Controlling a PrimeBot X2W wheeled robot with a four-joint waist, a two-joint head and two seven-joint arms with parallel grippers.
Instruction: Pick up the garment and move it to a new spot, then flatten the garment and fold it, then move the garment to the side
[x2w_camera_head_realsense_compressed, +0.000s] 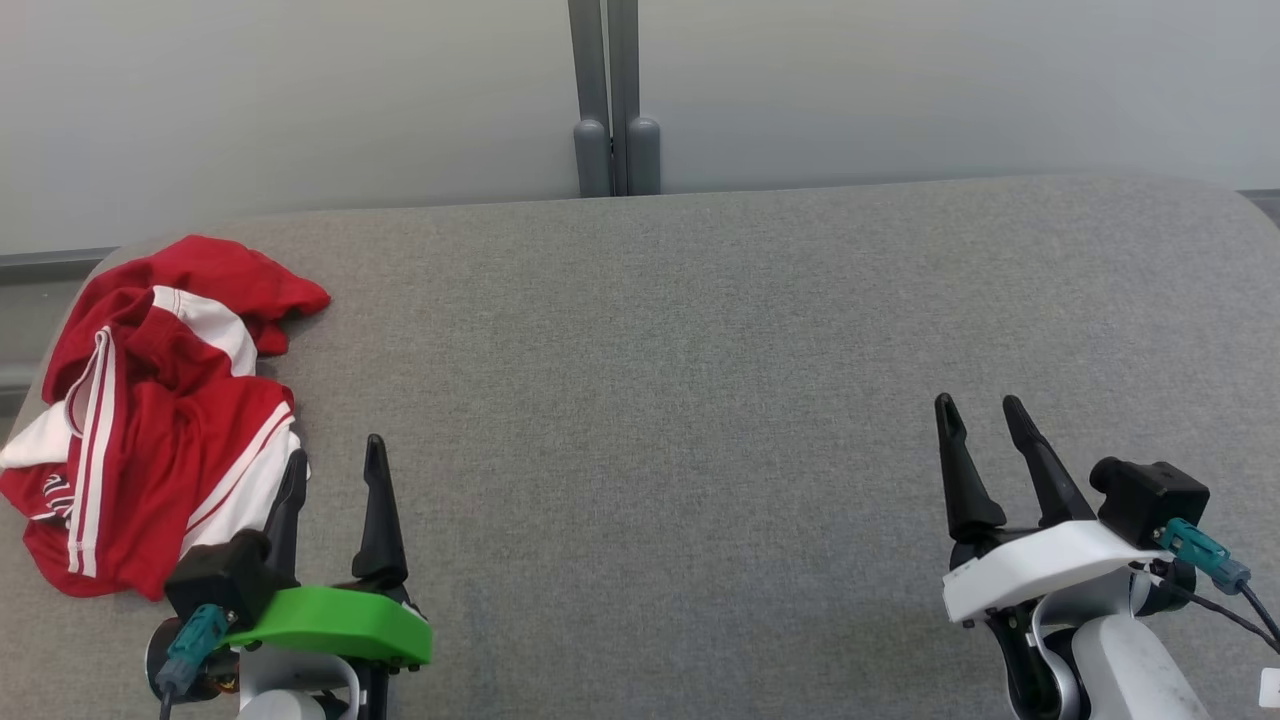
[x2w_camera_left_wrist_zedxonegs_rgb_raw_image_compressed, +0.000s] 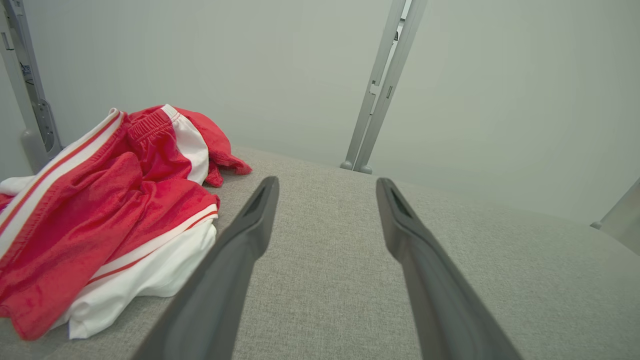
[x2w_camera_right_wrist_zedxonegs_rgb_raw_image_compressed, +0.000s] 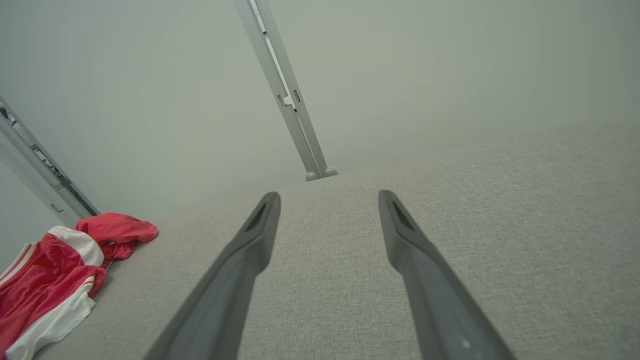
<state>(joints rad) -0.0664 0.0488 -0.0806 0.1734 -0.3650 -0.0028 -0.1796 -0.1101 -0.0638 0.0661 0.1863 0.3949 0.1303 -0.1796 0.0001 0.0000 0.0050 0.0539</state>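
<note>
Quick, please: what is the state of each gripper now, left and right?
Left gripper: open, holding nothing; the red and white shorts lie beside it.
Right gripper: open, holding nothing.

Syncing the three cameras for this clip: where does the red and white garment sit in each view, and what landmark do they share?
Head view: garment crumpled at the left edge, on the grey table.
Left wrist view: left side, mid-height down to the bottom.
Right wrist view: lower left corner.
Shared landmark: the grey upright post at the table's far edge.
</note>
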